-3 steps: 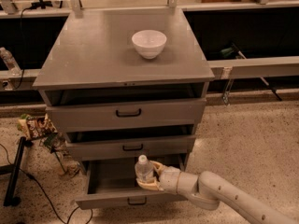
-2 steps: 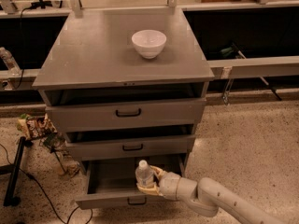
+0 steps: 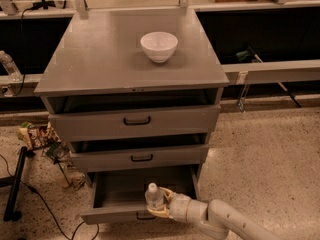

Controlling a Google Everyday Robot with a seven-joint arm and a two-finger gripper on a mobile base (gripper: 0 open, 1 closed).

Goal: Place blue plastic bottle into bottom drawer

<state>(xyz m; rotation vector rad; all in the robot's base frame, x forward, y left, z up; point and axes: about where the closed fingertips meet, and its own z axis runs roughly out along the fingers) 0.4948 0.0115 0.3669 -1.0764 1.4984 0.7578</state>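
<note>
The blue plastic bottle (image 3: pixel 154 197) is clear with a white cap and stands upright over the front of the open bottom drawer (image 3: pixel 115 215). My gripper (image 3: pixel 158 204) is shut on the bottle's body, reaching in from the lower right. The bottle's lower part is partly hidden behind the fingers. The drawer is pulled out, with its grey front and black handle at the bottom edge of the view.
A white bowl (image 3: pixel 159 46) sits on the grey cabinet top (image 3: pixel 100 59). The top drawer (image 3: pixel 135 121) and middle drawer (image 3: pixel 140 158) stand slightly ajar. Snack bags (image 3: pixel 37 134) and black cables lie on the floor at left. A bottle (image 3: pixel 9 66) stands at far left.
My arm has moved down with the bottle, bringing it lower over the open bottom drawer. The cabinet and bowl have not moved.
</note>
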